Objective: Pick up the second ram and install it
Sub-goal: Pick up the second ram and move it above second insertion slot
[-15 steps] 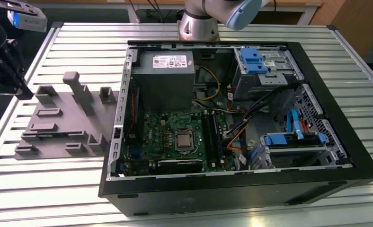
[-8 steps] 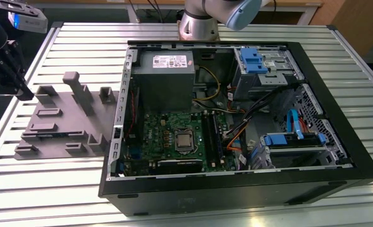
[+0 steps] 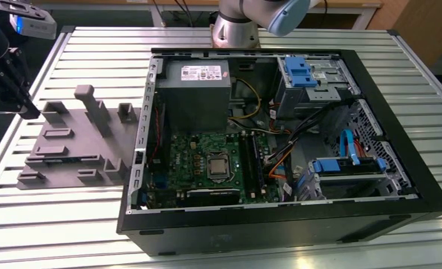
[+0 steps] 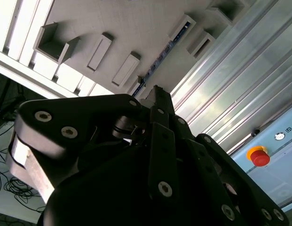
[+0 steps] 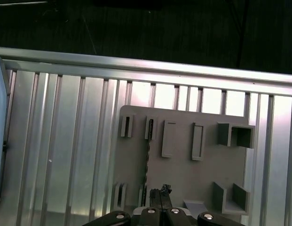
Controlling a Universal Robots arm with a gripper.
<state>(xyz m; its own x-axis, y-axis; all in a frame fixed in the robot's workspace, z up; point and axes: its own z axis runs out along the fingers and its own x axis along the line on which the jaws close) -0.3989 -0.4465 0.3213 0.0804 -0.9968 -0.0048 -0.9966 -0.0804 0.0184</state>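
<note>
- The gripper (image 5: 160, 192) hangs above the gray holder plate (image 5: 183, 165), over the plate's edge, and in the first wrist view its tips are close to one end of the second ram (image 5: 147, 160)
- The second ram stands on its thin edge in a narrow slot of the plate; in both wrist views it shows as a thin dark line with some blue (image 4: 164, 52) running across the plate
- As far as I can judge, the two fingers are pressed together and nothing is between them; the tips (image 4: 159, 92) look apart from the stick, above the plate, not around it
- In the exterior view the gripper (image 3: 28, 111) is at the far side of the plate from the computer case (image 3: 400, 140), which lies open just beside the plate
- Inside the case the motherboard (image 3: 206, 162) shows long black slots (image 3: 247, 162); I cannot tell if one of them already has a stick
- My judgement: the task is at its beginning, the ram is not yet gripped and not lifted, so the pick, the carry to the case and the pressing into a slot are all left
</note>
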